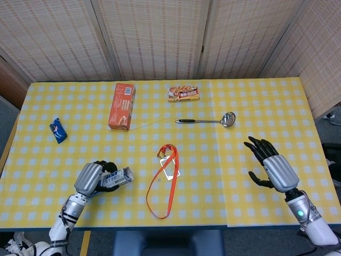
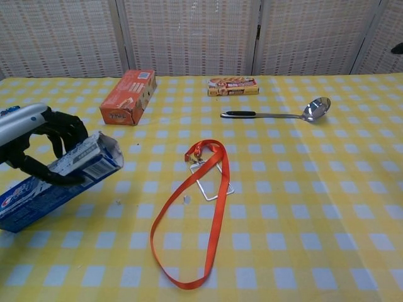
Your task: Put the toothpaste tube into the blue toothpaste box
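Fingers (image 2: 55,134) of left hand (image 1: 90,178) wrapped around blue toothpaste box (image 2: 58,180), held low at near-left desk (image 1: 277,106) edge, open end facing right. Right hand (image 1: 273,167) near right, fingers spread wide, holding nothing. Toothpaste tube itself not visible, possibly already inside. Likely closing stage; next calls for setting box down and letting go. Orange lanyard (image 1: 165,181) mid-desk.
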